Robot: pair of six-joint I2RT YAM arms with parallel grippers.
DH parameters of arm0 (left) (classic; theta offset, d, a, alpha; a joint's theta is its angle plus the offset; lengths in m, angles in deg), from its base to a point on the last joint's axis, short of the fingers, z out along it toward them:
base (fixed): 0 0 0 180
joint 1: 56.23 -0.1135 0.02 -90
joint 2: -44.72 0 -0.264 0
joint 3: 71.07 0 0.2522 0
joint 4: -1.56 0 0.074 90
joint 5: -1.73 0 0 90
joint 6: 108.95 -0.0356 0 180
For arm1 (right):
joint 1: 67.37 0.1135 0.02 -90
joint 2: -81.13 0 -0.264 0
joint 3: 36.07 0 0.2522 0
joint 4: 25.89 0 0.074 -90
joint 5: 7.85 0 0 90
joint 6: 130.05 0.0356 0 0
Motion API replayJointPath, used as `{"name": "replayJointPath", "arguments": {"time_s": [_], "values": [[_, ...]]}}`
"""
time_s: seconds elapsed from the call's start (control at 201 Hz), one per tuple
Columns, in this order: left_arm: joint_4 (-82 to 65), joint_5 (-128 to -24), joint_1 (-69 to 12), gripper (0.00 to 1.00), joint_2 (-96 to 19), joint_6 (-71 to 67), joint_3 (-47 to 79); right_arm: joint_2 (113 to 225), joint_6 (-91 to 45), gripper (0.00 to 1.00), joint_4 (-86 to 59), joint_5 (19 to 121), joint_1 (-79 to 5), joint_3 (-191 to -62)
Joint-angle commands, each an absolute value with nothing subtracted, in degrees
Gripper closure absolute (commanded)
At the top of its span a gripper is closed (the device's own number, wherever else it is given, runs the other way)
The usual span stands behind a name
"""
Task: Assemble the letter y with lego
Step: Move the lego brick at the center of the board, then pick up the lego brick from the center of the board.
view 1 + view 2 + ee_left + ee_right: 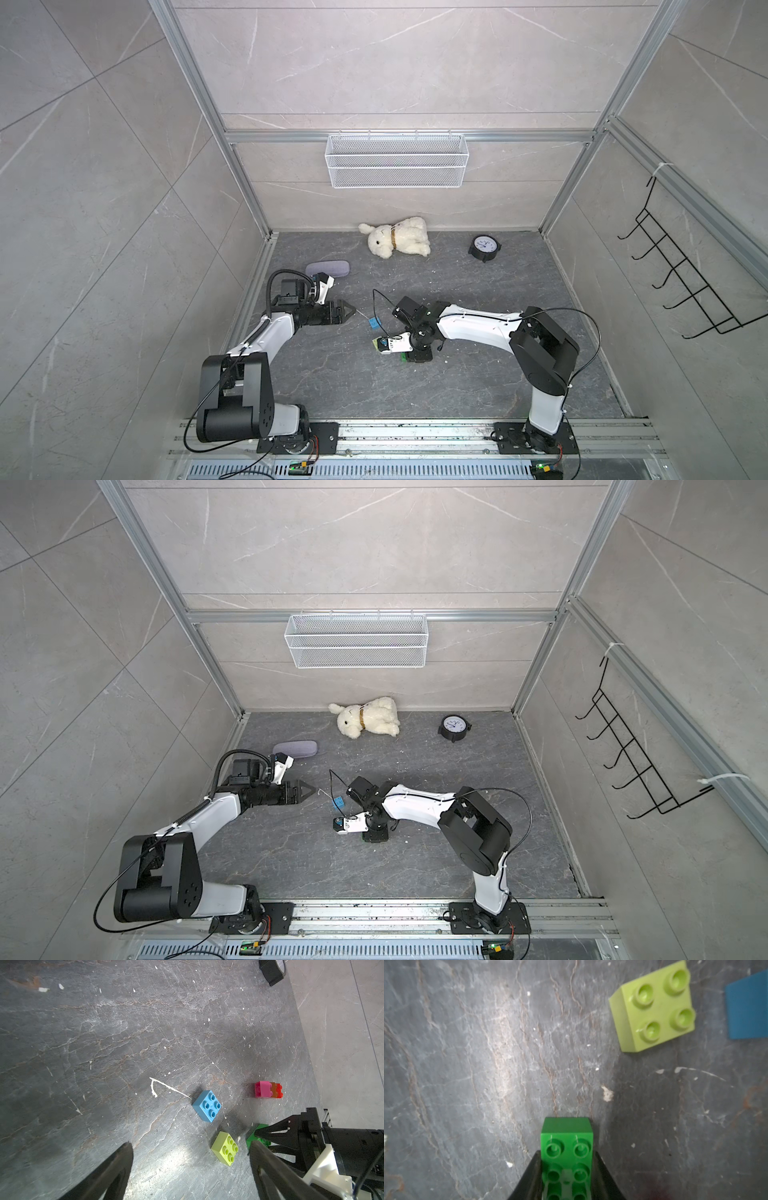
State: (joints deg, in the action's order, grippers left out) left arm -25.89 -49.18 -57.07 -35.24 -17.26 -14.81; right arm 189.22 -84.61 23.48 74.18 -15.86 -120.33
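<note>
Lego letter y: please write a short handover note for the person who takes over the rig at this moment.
Right gripper: shut on the long green brick, low over the table; I cannot tell whether the brick is lifted.
Left gripper: open, holds nothing.
Loose on the table, studs up, apart from each other: blue brick, yellow-green brick.
Done: pink-orange-red stem is joined and lies on its side.
Left, probably: join the long green brick to the stem, then add the blue and yellow-green bricks as arms.
</note>
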Motion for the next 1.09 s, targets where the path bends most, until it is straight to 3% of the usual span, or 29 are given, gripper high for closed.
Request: {"name": "replayJointPath", "arguments": {"time_s": [0.0,0.443,0.587,0.687,0.866,1.09], "values": [[-25.4,-48.9,-56.8,0.1,-34.8,-18.3,-14.8,185.1,-83.4,0.71,24.4,74.5,-16.8,-116.9],[-25.1,-48.6,-56.8,0.1,-35.0,-17.9,-14.8,176.0,-79.8,0.67,23.8,76.9,-20.3,-103.9],[-25.1,-48.9,-56.9,0.1,-34.9,-18.0,-14.7,175.7,-79.8,0.58,24.1,77.3,-20.3,-104.5],[-25.3,-49.2,-56.9,0.09,-34.8,-18.2,-14.5,174.6,-79.1,0.5,25.9,77.5,-20.3,-108.0],[-25.9,-51.0,-57.2,0.09,-34.5,-18.5,-13.9,175.4,-74.0,0.45,27.9,77.4,-18.9,-118.6],[-26.4,-59.0,-60.7,0.08,-33.3,-17.8,-13.1,184.0,-44.6,0.49,28.9,83.0,-16.8,-135.9]]}}
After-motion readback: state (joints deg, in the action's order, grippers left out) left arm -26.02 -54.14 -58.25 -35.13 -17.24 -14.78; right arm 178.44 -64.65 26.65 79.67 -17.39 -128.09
